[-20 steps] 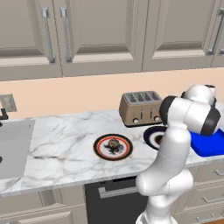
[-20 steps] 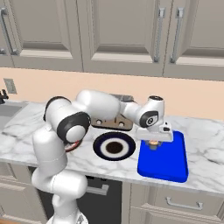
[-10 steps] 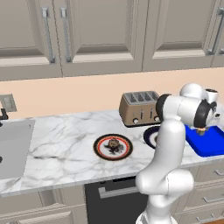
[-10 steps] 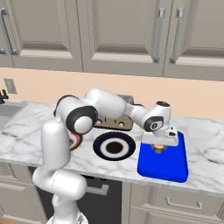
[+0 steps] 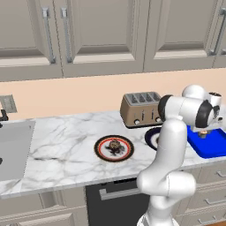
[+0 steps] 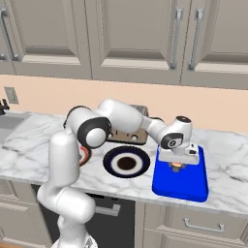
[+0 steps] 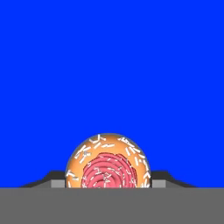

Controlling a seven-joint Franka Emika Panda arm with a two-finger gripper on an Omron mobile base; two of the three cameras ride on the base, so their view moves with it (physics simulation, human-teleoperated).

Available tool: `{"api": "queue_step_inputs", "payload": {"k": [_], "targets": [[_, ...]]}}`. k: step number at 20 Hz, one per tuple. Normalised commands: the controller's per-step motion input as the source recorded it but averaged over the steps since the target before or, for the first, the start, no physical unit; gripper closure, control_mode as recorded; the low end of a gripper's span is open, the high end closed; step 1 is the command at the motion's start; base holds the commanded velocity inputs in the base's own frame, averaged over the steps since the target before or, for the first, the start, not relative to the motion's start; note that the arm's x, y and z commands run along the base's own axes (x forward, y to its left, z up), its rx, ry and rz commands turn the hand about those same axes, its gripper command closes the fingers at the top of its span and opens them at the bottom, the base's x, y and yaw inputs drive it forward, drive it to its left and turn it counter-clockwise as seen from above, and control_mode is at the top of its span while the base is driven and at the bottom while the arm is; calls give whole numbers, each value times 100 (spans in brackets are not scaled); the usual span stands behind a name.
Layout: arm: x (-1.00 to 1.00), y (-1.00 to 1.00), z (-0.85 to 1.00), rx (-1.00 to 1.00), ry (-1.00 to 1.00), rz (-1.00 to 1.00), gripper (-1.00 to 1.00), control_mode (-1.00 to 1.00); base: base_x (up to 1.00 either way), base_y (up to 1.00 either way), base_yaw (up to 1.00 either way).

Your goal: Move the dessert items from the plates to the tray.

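Cupcake held by the gripper over the blue tray

The cupcake (image 7: 108, 164), pink-frosted with white sprinkles, is clamped between the two fingers of the gripper (image 6: 178, 164), which is closed on it just above the blue tray (image 6: 190, 186); whether its base touches the tray floor cannot be told. The tray is set on the marble counter (image 5: 66, 145) to the right of the navy plate, near the front edge. Just left of the tray, the dark navy plate (image 6: 127, 162) is seen lying flat. Further left, the red-and-black rimmed plate (image 5: 114, 148) is placed on the counter, and the brown chocolate pastry (image 5: 114, 145) is seated at its centre. At the far side, against the wall, the beige toaster (image 5: 141, 108) is stood behind the navy plate.
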Motion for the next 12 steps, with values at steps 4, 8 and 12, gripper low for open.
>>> {"api": "queue_step_inputs", "payload": {"k": [4, 8, 12], "targets": [[0, 0, 0, 0, 0, 0, -100, -100, 0, 0, 0], [0, 0, 0, 0, -1, 0, -100, -100, 0, 0, 0], [-6, 1, 7, 0, -10, 0, -100, -100, 0, 0, 0]]}}
